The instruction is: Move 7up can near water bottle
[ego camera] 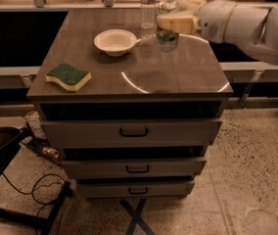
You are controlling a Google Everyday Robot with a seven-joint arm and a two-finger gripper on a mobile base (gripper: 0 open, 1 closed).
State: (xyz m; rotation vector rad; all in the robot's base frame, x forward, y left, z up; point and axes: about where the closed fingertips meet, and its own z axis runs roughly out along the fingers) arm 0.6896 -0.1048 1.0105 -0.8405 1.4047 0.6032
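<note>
– Where's the 7up can (167,39)?
– In the air above the tabletop (178,77), just right of the water bottle (148,6), its top clamped in the hand (168,25) (which reaches in from the right).
– Lifted or standing?
– Lifted. A bowl (115,41) sits to its left, a sponge (68,76) by the front-left corner

The cabinet top (178,77) is brown wood-grain with a smooth, faintly glossy sheen and curved light reflections; the bowl (115,41) is smooth, matt off-white; the sponge (68,76) has a rough green scouring face on soft yellow foam; the water bottle (148,9) is clear ribbed plastic; the 7up can (167,39) is shiny metal, clasped by the gripper (171,23) in the air, its casing smooth pale plastic; the floor (256,170) is speckled stone.
</note>
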